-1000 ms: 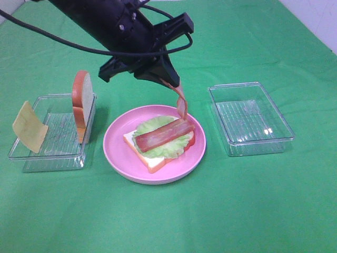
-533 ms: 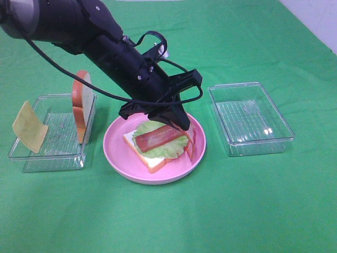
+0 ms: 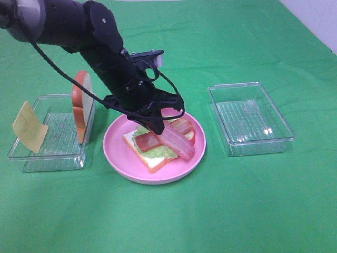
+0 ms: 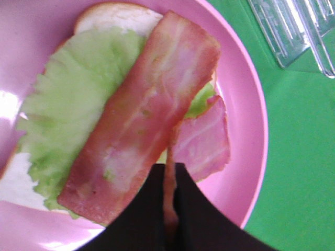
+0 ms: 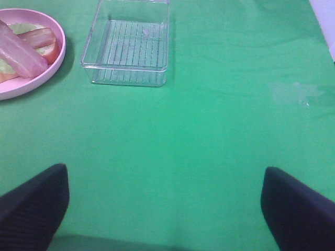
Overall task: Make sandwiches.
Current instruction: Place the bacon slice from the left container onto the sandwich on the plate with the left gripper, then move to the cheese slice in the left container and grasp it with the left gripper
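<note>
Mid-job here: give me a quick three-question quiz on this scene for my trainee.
1. True or false: the cheese leans at a tray, not on the plate.
2. Which arm's gripper pinches the angled bacon strip: A) left; B) right?
3. What green layer tops the bread slice on the plate?
Key: 1 true; 2 A, the left gripper; 3 lettuce.

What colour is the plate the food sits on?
Pink. The plate shows best in the exterior high view.
</note>
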Controlling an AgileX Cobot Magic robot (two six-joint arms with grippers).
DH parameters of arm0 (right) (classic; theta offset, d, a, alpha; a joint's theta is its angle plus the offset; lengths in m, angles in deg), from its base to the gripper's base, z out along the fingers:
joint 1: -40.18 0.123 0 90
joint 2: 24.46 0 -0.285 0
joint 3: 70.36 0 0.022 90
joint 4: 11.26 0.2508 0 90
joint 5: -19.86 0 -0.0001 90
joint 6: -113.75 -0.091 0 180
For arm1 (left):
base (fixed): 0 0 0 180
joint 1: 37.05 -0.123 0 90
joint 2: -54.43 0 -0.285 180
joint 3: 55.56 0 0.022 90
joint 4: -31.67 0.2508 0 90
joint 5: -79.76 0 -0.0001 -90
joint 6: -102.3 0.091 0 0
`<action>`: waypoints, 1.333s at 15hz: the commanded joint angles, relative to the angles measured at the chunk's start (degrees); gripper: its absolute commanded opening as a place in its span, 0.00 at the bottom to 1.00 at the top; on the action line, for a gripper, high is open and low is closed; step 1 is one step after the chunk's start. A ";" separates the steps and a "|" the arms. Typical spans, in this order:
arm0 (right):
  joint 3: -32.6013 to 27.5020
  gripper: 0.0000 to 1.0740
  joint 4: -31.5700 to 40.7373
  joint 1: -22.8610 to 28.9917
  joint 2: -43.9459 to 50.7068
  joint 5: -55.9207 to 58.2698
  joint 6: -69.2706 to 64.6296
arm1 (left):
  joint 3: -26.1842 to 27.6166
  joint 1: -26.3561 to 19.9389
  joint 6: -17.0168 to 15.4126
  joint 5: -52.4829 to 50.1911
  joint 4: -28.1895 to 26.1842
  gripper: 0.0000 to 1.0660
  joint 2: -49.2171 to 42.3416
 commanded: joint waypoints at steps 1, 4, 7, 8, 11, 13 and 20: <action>-0.17 0.89 0.06 -0.23 1.95 -0.06 0.23 | 0.40 0.34 -0.06 -1.49 4.07 0.00 0.11; -0.17 0.89 0.06 -0.23 1.95 -0.06 0.23 | 0.40 0.34 -0.06 -3.72 5.33 0.00 0.11; -0.17 0.89 0.06 -0.23 1.95 -0.06 0.23 | 0.40 0.34 -0.11 -6.02 5.33 0.38 0.11; -0.17 0.89 0.06 -0.23 1.95 -0.06 0.23 | 0.40 0.34 -0.17 -6.02 5.33 0.63 0.11; -0.17 0.89 0.06 -0.23 1.95 -0.06 0.23 | 0.63 0.34 -2.81 -6.13 5.33 0.95 -0.92; -0.17 0.89 0.06 -0.23 1.95 -0.06 0.23 | 4.01 0.34 -2.92 -3.27 5.56 0.95 -2.12; -0.17 0.89 0.06 -0.23 1.95 -0.06 0.23 | 33.58 -0.34 -15.81 28.25 25.61 0.95 -3.32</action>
